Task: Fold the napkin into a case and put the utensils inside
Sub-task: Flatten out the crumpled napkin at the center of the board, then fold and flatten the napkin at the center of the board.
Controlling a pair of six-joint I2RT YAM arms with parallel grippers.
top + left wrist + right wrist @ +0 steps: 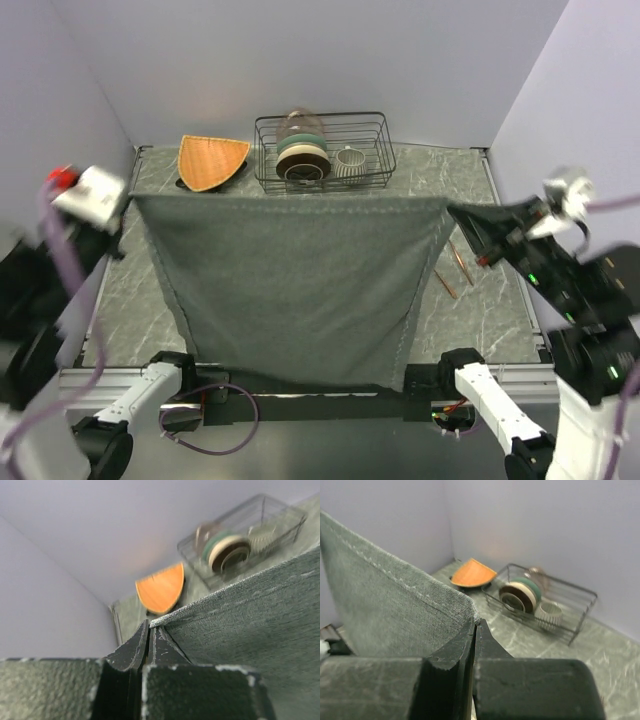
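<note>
Above the grey marbled tabletop (480,320) we hold the soft dark grey square cloth napkin (290,290) spread in the air with no fold made, so we judge the case not yet begun. Our left end effector (130,198) and right end effector (455,211) are each pinched tight on one top corner. The slim copper-coloured metal utensils (452,265) lie on the tabletop near the napkin's right edge, not yet tucked in.

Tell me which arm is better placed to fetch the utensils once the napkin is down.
Probably right. The utensils lie on the table's right side, near the right claw; the left claw pinches the napkin's opposite corner, farthest from them.
</note>
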